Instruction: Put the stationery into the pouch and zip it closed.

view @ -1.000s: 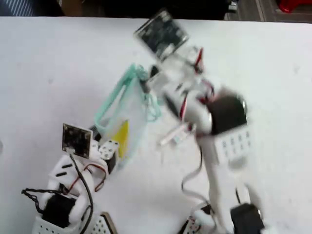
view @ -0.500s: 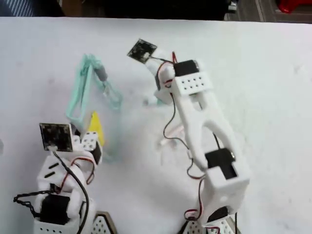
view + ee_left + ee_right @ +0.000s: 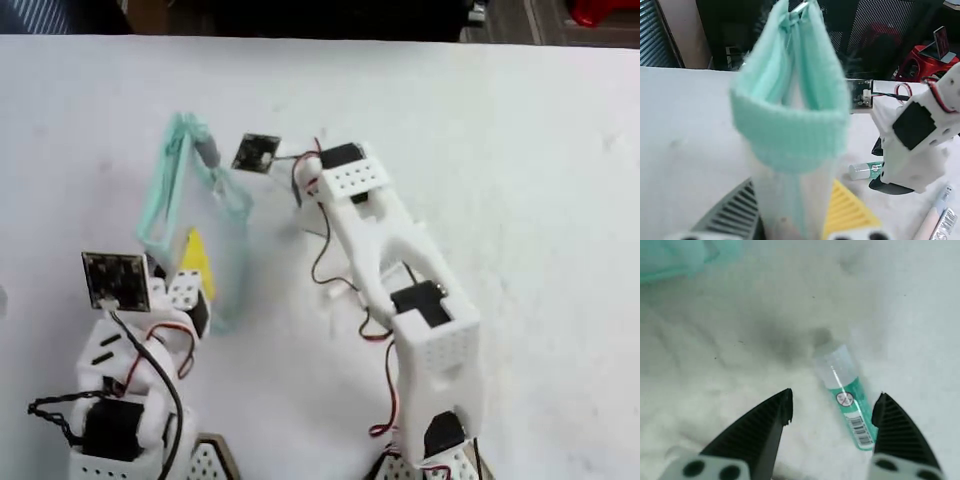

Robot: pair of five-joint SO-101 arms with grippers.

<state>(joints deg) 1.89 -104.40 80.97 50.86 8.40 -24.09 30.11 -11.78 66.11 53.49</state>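
- Right arm (image 3: 400,270) runs from the bottom right of the high view up to frame centre, wrist bent down over the worktop (image 3: 540,150). Right pincer (image 3: 835,399) is spread wide, with a glue tube (image 3: 845,390) lying between its fingers, not gripped.
- Left arm (image 3: 130,350) sits at lower left. Left pincer (image 3: 792,220) is clamped on one end of the pouch (image 3: 175,180).
- Pouch: clear body, mint-green zip band, mouth gaping; left of centre in the high view.
- Glue tube: clear cap, green body, flat on the worktop near the pouch.
- Change: half a second back the right wrist sat higher in the frame; it has come down and nearer the pouch. Pouch and left arm unmoved.
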